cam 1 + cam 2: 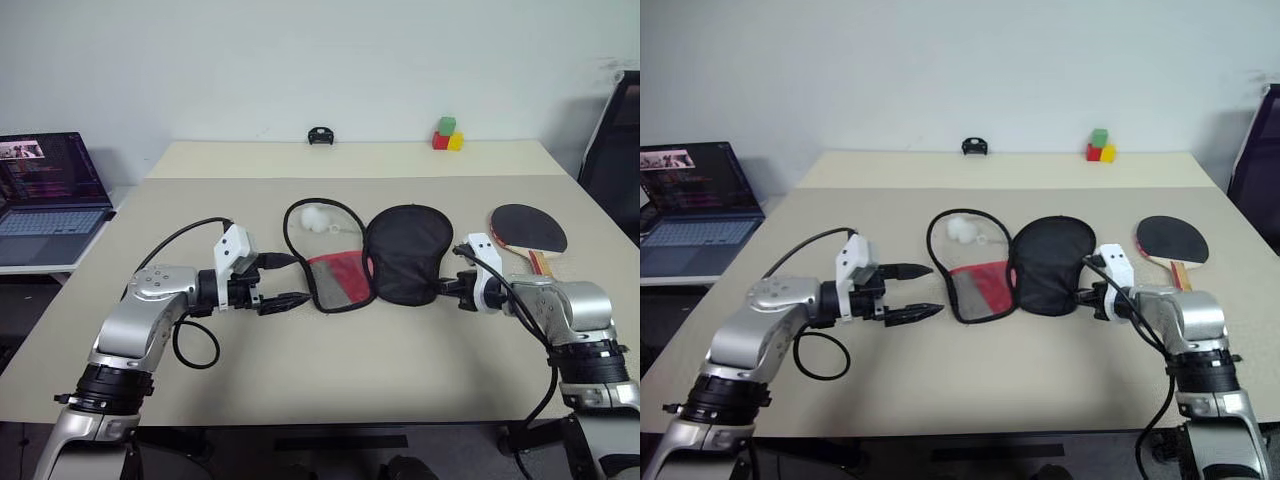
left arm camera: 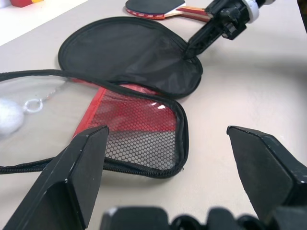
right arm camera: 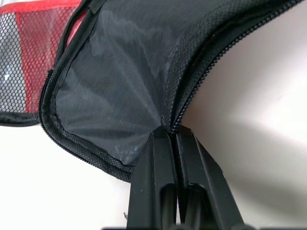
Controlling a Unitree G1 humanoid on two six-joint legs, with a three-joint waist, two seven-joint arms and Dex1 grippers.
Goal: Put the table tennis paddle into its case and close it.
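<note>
Left eye view, read from the robot's left side across: the left gripper (image 1: 284,281) hovers over the table (image 1: 330,370) with its two black fingers spread wide and nothing between them, pointing toward the case (image 1: 370,258), which lies unzipped and spread flat just beyond its fingertips. The nearest part of the case is the clear half with the red mesh pocket; a small white ball (image 1: 317,221) sits inside that half, farther from the fingertips. Beyond it, the black fabric half of the case spreads toward the right gripper (image 1: 444,286). That gripper's fingers are pinched together on the zipper edge of the black half, as the right wrist view shows closely. The table tennis paddle (image 1: 529,230) lies flat on the table, outside the case, past the right gripper on its outer side and a little farther back, untouched by either gripper.
</note>
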